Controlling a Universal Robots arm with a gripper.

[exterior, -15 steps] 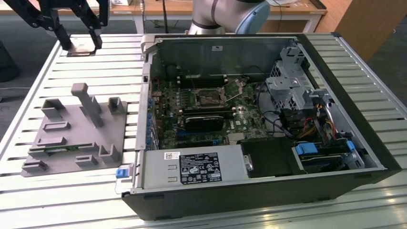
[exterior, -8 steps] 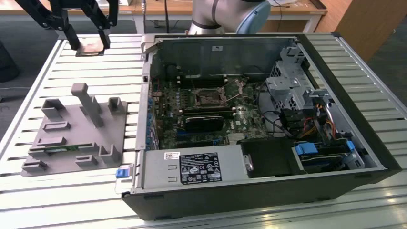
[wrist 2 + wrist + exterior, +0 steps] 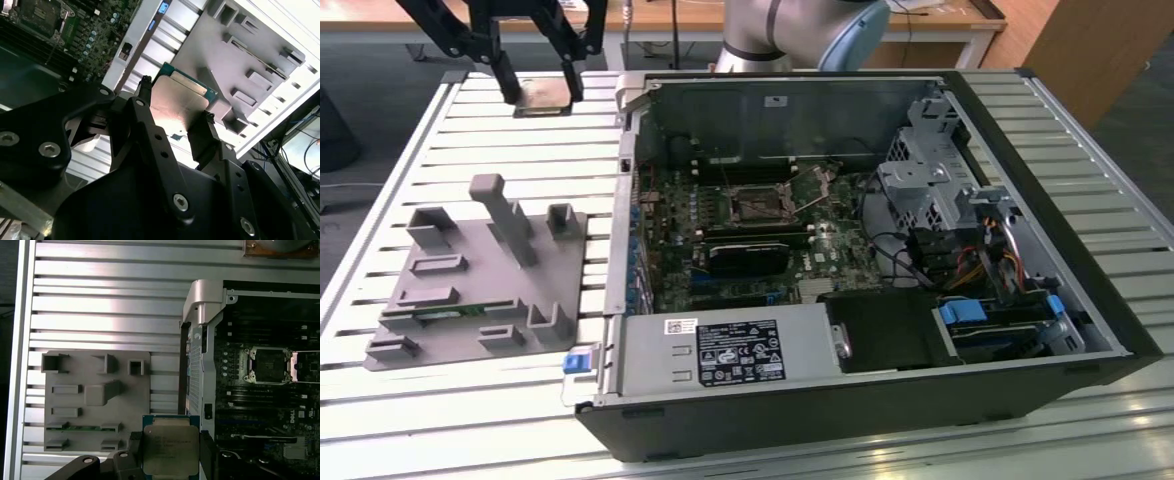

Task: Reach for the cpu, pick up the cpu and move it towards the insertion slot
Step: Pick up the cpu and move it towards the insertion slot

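Note:
The cpu, a small square chip with a pale metal top, hangs in the air between the black fingers of my gripper, which is shut on two of its opposite edges. In both wrist views the cpu shows clamped in the gripper, above the strip of table between the grey holder and the open computer case. The insertion slot, a silver-framed square socket, lies on the motherboard inside the case, well off from the cpu, toward the exterior view's right.
The grey plastic holder with upright posts holds a thin green memory stick. A long black card sits near the socket. Case walls, drive cages and a power supply surround the board. The table is slatted aluminium.

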